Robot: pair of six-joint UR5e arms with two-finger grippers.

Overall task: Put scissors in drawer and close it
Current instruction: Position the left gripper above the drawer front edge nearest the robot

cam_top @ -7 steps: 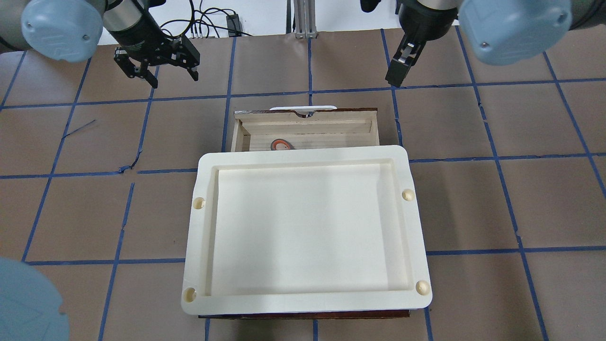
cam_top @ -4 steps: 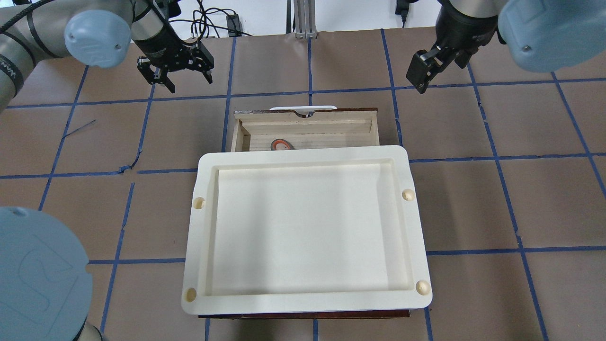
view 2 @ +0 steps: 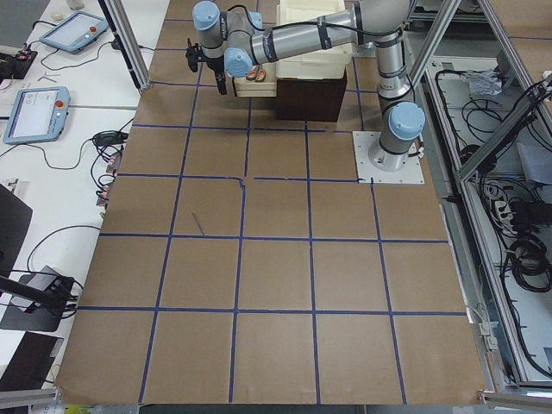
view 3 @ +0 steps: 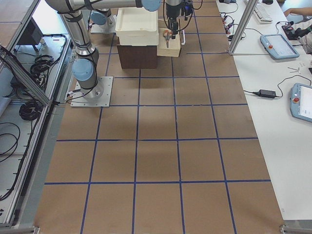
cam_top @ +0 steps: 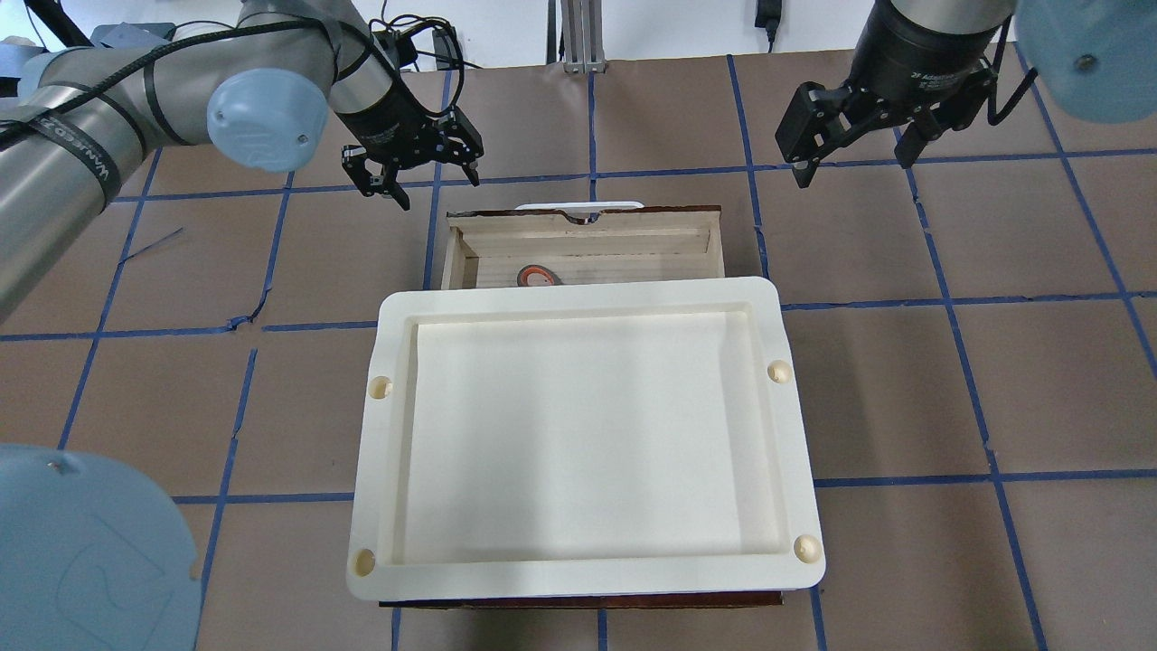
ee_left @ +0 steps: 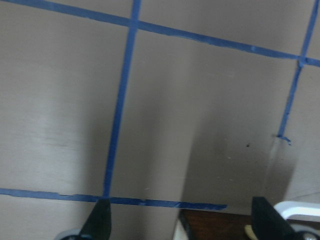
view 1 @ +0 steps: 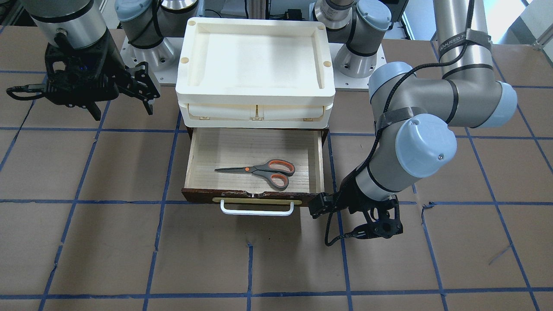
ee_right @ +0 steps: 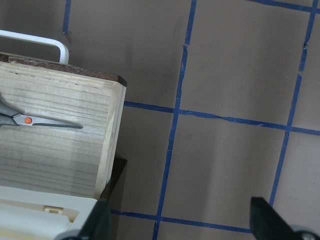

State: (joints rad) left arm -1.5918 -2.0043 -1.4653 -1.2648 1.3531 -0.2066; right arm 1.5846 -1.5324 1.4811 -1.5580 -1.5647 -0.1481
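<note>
The scissors [view 1: 259,169], with grey handles and orange-lined loops, lie flat inside the open pale-wood drawer [view 1: 190,166]. In the overhead view only one orange loop [cam_top: 535,275] shows in the drawer [cam_top: 587,240]. The drawer's dark front carries a white bar handle [view 1: 257,211]. My left gripper [cam_top: 423,185] is open and empty, low beside the drawer's front corner; its wrist view shows the handle's end [ee_left: 300,207]. My right gripper [cam_top: 851,167] is open and empty, off the drawer's other side. The right wrist view shows the scissor blades [ee_right: 47,121].
A cream plastic tray-topped box [view 1: 255,26] sits on the dark cabinet above the drawer and hides the drawer's rear part from overhead [cam_top: 578,294]. Brown table covering with blue tape grid lines lies all around. The robot bases stand behind the box.
My left gripper has moved right and nearer, up to the drawer's front corner. My right gripper has moved right and turned so both fingers show. The scissors and drawer have not moved.
</note>
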